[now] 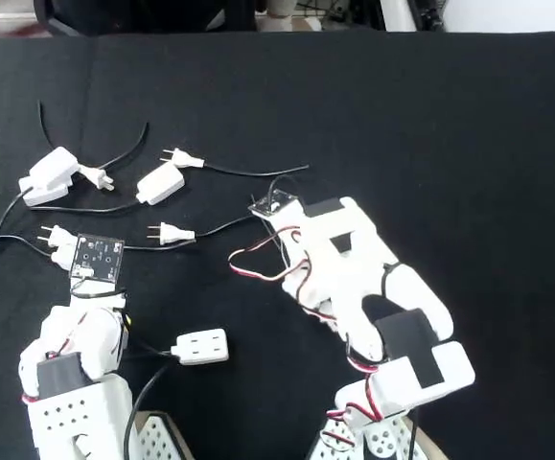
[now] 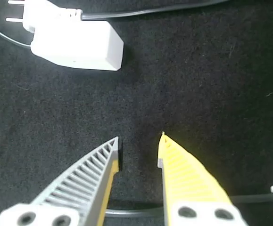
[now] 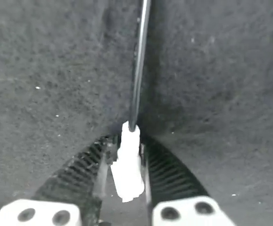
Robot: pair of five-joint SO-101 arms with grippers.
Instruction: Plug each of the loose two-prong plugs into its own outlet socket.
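Note:
My right gripper (image 3: 127, 142) is shut on a white two-prong plug (image 3: 126, 169), whose black cable (image 3: 139, 61) runs away over the cloth. In the high view that arm's wrist (image 1: 273, 205) sits near the table's middle and covers the held plug. My left gripper (image 2: 138, 141) hangs open over bare black cloth, nothing between its grey and yellow fingers. Beyond it lie a white outlet block (image 2: 75, 44) and a plug (image 2: 20, 12). Loose plugs (image 1: 172, 233), (image 1: 182, 158), (image 1: 55, 236) lie at the left. White outlet blocks (image 1: 160, 184), (image 1: 51, 174), (image 1: 201, 347) lie among them.
Black cables (image 1: 253, 172) trail across the left half of the black-covered table (image 1: 450, 125). The left arm's wrist (image 1: 98, 259) stands beside the plug at the far left. Both arm bases rise at the front edge.

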